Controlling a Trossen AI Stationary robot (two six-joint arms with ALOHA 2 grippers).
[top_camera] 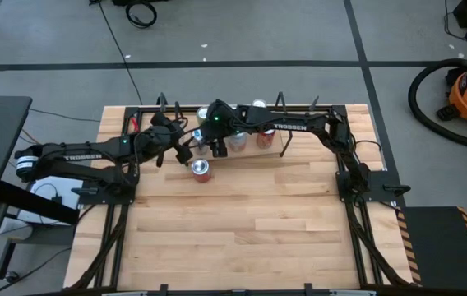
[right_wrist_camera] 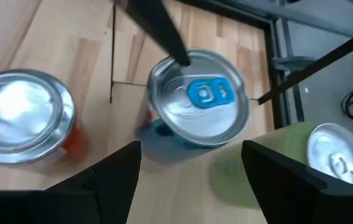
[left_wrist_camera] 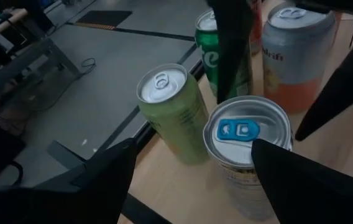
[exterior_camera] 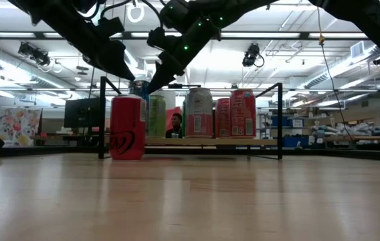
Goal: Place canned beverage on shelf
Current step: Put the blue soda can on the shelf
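Blue-tab can (right_wrist_camera: 196,102) upright on shelf (top_camera: 299,151), between pale green can (left_wrist_camera: 173,112) and orange can (right_wrist_camera: 27,118). Right gripper (right_wrist_camera: 189,168) straddling it, fingers spread, not clamped. Recommended: close squarely on can body, avoid nudging neighbours.

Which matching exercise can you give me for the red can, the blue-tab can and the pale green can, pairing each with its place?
Things:
1. red can
2. blue-tab can
3. pale green can

Places:
A. between the open fingers of the right end effector
B. alone on the tabletop, in front of the shelf
C. right beside the blue-tab can, silver tab on top

Pairs: 1-B, 2-A, 3-C
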